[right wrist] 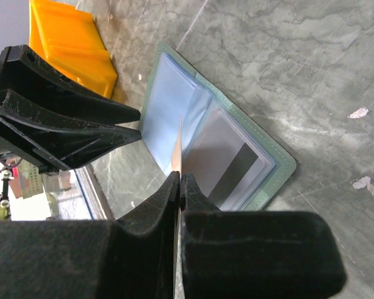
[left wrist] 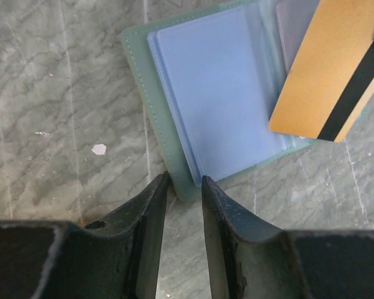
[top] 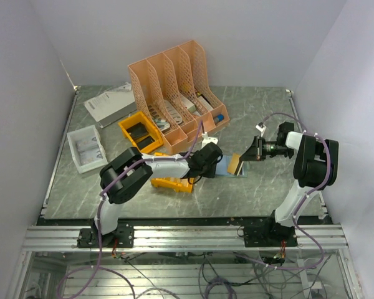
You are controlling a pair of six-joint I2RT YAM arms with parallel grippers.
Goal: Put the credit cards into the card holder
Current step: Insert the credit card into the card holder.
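Bottom centre: the right hand pinches a tan card, edge-on, over the open card holder at mid-frame.

Marble-look tabletop, stitched matt card holder, glossy clear sleeves, matt tan card

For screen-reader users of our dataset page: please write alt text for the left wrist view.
An open card holder lies on the grey marbled table, pale blue sleeves up, with a tan-brown credit card bearing a black stripe tilted over its right side. The holder's near corner shows between the left gripper's dark fingers, which stand slightly apart.
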